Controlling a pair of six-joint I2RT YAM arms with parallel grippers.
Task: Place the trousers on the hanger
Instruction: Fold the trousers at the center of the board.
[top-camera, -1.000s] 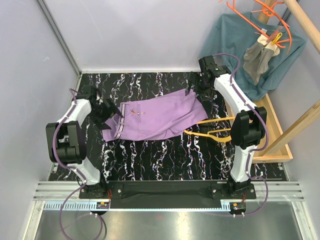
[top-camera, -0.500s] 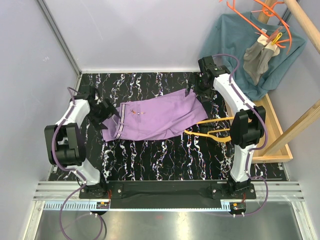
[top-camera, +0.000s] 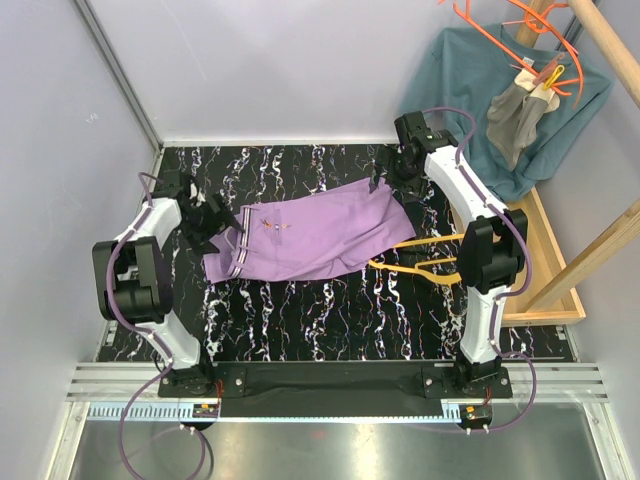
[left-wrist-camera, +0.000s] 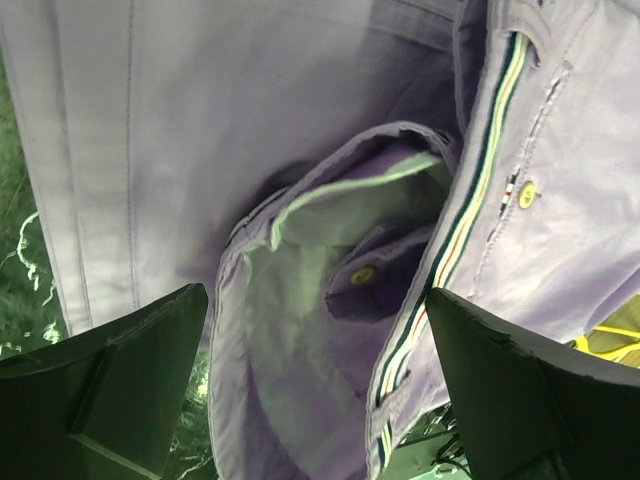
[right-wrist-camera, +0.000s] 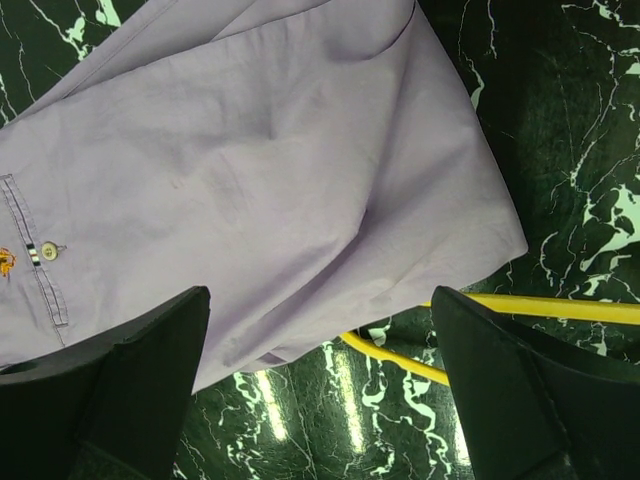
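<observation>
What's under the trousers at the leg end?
The yellow hanger pokes out from beneath that corner of the trousers, lying on the black marbled table. How far its frame reaches under the cloth is covered, so I cannot tell.

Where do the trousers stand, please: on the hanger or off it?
Off: the trousers lie flat on the table, their corner covering part of the hanger.

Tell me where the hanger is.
In the top view, the hanger lies flat on the table's right side, one corner under the trousers' edge, just left of the right arm.
</observation>
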